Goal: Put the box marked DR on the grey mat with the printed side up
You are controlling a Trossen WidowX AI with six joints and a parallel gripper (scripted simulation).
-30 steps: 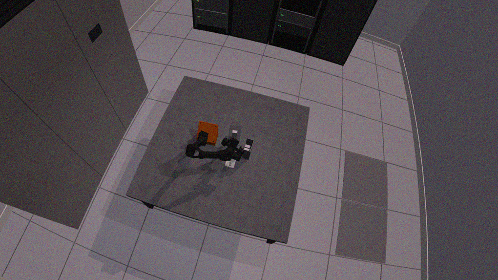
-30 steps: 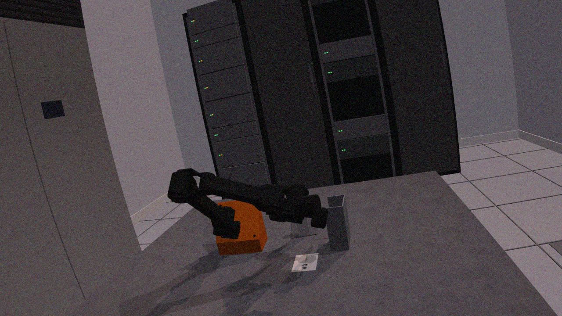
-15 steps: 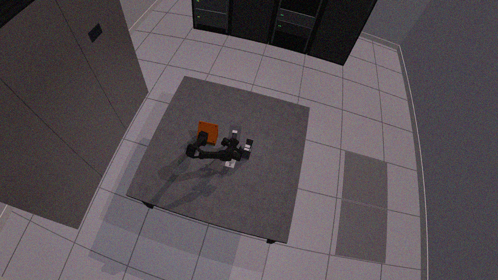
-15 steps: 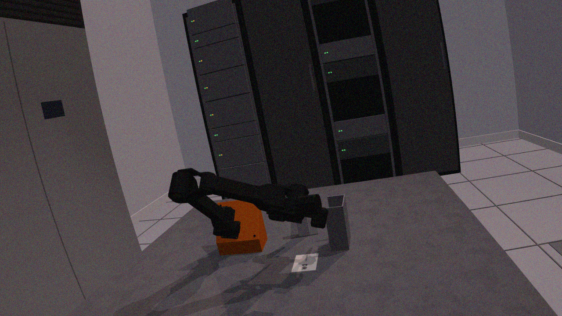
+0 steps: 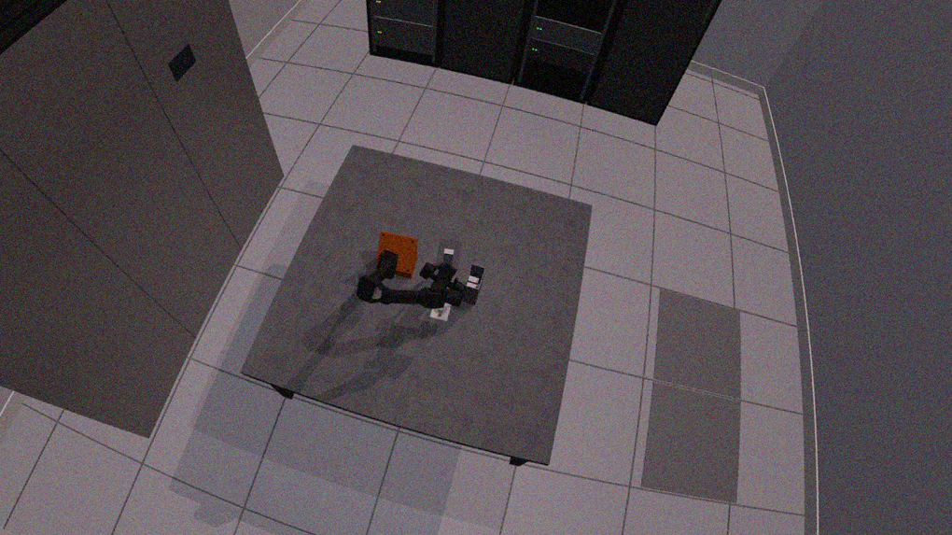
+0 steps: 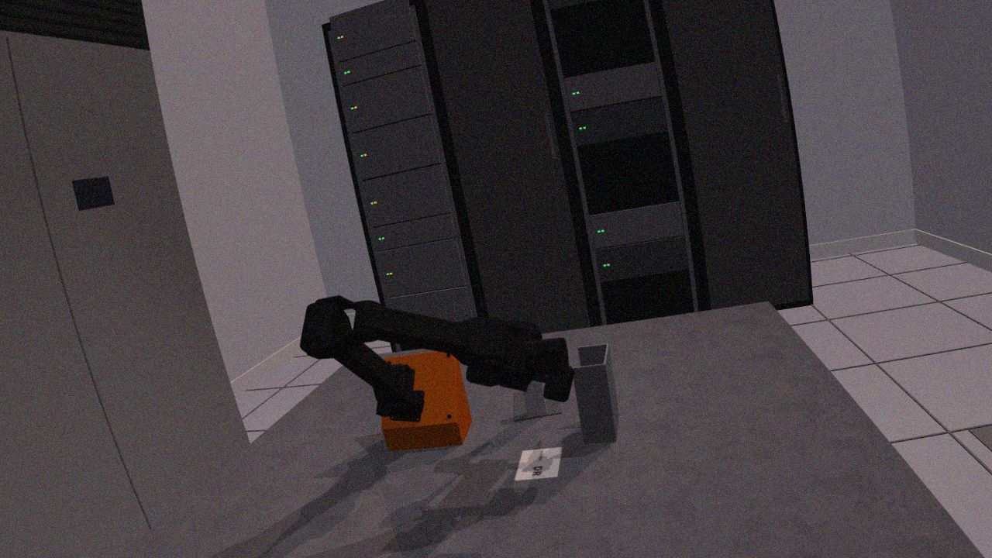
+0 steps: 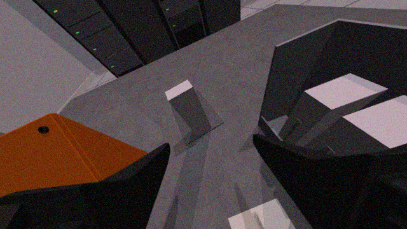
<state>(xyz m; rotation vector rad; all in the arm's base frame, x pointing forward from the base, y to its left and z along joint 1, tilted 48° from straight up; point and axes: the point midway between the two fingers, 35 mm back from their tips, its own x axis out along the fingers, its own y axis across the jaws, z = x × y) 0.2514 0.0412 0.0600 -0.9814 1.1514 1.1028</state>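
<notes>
The bin stands upright at the right, and two white-topped boxes stand inside it, one farther back and one nearer. A third box has a white top and dark sides and appears to stand on end on the small grey mat. No code is readable on any box. My gripper is open and empty. Its fingers are short of the mat in the wrist view, with the right finger in front of the bin's lower corner. Contact with the bin cannot be told.
A flat white card marked DR lies on the tabletop, in front of the mat and left of the bin. An orange block lies left of the mat, as the arm's base.
</notes>
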